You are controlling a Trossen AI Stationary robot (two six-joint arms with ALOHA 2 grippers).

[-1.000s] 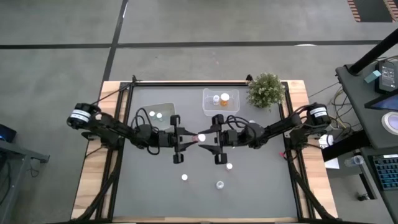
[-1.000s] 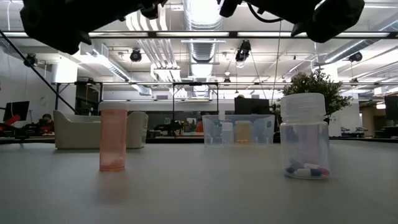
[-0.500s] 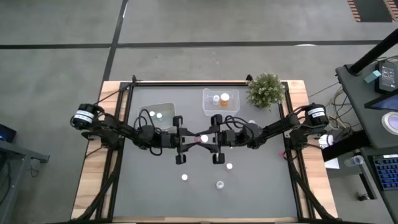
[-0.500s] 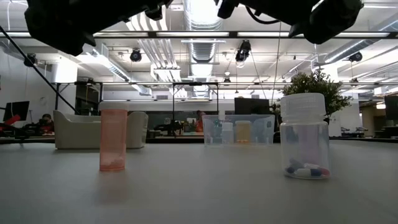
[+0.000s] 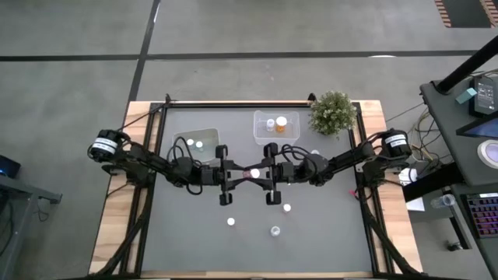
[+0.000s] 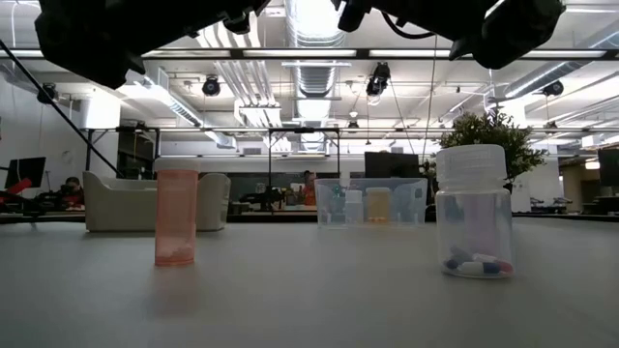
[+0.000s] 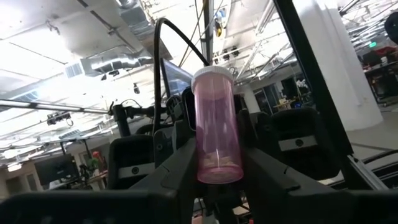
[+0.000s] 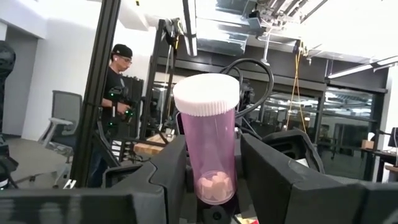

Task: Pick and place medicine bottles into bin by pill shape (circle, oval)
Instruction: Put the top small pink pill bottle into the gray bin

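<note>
Right gripper (image 5: 257, 173) closed onto pink bottle (image 7: 217, 127) (pills inside).

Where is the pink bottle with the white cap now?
In the high view the pink bottle is at the table's centre, above the surface, between the left tool and the right tool, just in front of the clear bin.

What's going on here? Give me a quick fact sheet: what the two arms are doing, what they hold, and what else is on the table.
Left gripper: shut on the pink bottle, mid-table, raised.
Right gripper: facing the left one, fingers either side of the same bottle.
Bottle contents: a few pale pills at the bottom.
Clear tub: two bottles inside.
Loose bottles: three near the front.
Potted plant: back right corner.
</note>
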